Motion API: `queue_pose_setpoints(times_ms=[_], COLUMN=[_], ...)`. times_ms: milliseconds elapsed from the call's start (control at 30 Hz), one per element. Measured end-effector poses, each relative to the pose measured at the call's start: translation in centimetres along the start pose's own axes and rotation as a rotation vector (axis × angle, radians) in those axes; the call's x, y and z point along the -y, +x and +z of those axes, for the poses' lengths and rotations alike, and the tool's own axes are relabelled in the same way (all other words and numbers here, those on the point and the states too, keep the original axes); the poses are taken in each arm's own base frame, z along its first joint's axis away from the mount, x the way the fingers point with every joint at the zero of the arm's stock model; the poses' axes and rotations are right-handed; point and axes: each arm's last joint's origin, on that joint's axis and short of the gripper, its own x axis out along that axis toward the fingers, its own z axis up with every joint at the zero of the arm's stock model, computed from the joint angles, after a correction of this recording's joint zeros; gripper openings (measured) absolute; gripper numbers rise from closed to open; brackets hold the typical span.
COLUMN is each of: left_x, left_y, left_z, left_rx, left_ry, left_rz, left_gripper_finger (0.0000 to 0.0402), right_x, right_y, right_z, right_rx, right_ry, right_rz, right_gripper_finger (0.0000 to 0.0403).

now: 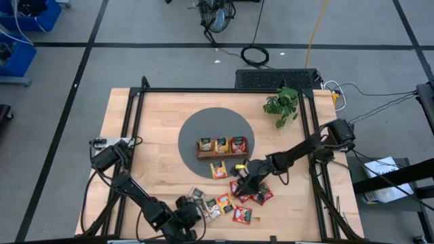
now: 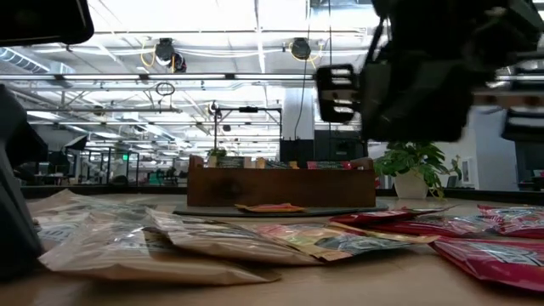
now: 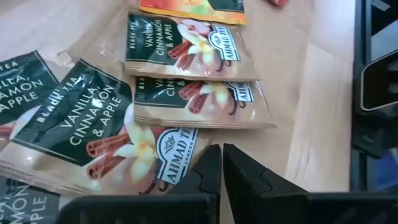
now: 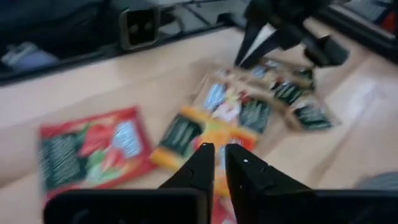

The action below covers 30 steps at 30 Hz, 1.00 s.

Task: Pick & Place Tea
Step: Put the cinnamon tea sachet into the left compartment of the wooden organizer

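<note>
Tea sachets lie loose near the table's front edge: beige ones with dark green labels (image 3: 93, 124), red ones (image 1: 252, 195) and an orange-yellow one (image 4: 208, 134). Another orange sachet (image 1: 218, 169) lies by the wooden tray (image 1: 222, 155), which has three sachets standing in it. My left gripper (image 3: 222, 163) is shut, low over the beige sachets (image 1: 203, 203). My right gripper (image 4: 220, 163) hovers over the orange-yellow and red sachets (image 1: 242, 186), with a narrow gap between its fingers and nothing between them. My left gripper comes slanting down from the table's near left, its shut fingertips (image 3: 211, 163) at the corner of the nearest beige sachet (image 3: 177, 163). I cannot tell whether they touch it.
The tray stands on a round grey mat (image 1: 193, 129) at mid-table. A potted plant (image 1: 281, 105) is at the far right. A black frame (image 1: 135, 122) runs along the table's edges. The two grippers are close together over the sachet pile.
</note>
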Motion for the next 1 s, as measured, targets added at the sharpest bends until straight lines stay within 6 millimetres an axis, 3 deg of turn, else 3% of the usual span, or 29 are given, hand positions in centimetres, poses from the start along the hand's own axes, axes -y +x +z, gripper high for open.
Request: queue_pose_setpoints(times_ms=[333,633,867,1000], left_x=[-0.4,-0.3,-0.2,-0.4], left_y=[-0.4,-1.0,-1.2,-0.8], left_z=[-0.6,-1.8,-2.0,-2.2], left_rx=[0.028,0.098,0.104,0.110], left_ry=[0.046,0.081,0.089,0.102], left_rz=[0.062,0.098,0.099,0.117], left_gripper_finger=[0.0026,0.0026,0.0026,0.0026], right_x=[2.5,4.8,5.5,6.2], right_y=[3.4,5.6,9.1,9.9], right_z=[1.6,0.7,0.0,-0.2], right_rx=[0.040,0.116,0.083,0.033], right_ry=[0.036,0.250,0.367,0.421], right_rz=[-0.023,-0.061,-0.137,-0.188], right_gripper_finger=[0.0079,0.0097,0.0115,0.0121])
